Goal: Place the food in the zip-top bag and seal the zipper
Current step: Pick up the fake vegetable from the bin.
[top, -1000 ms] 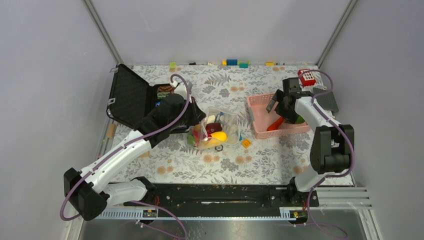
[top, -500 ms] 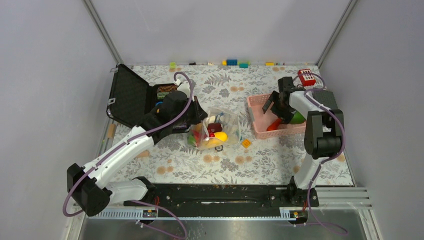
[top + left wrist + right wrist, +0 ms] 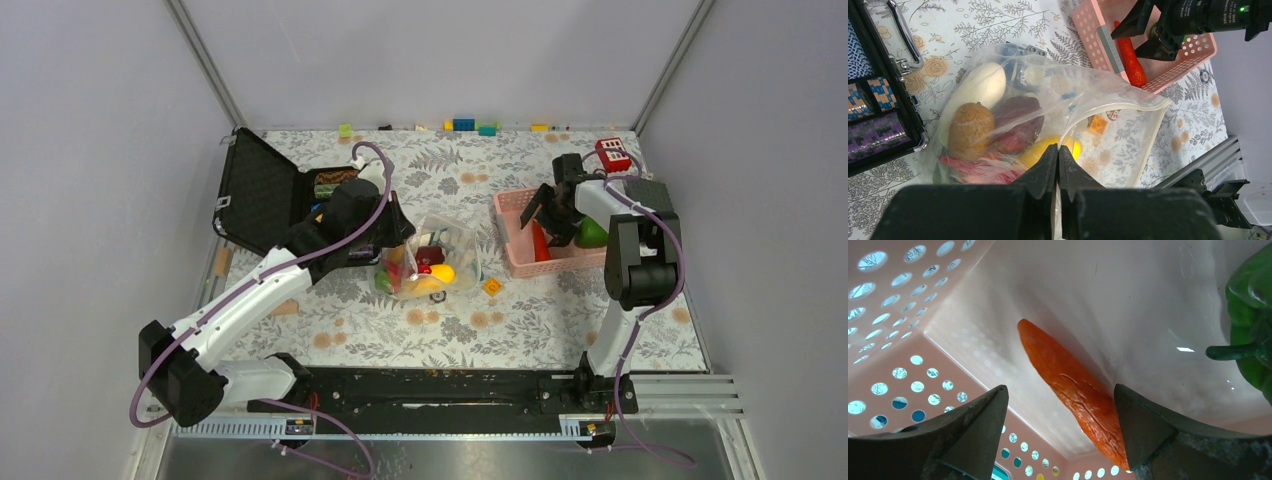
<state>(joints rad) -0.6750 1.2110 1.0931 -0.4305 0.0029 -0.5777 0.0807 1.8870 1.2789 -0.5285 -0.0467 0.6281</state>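
Two claws are seen over the floral surface. At the left of the top view a black case lies open. Just right of it, the left claw is pinched shut on the rim of the zip-top bag, which is found near the centre of that view. Its zipper is unsealed and the mouth is held agape. Inside the bag a white radish, a peach, a dark red piece, a rounded yellow piece and a red chilli are packed together. At the right, an orange carrot and a green pepper are held in the pink basket. The right claw is spread wide inside the basket, the carrot lying between its jaws. Whether it is touched cannot be told.
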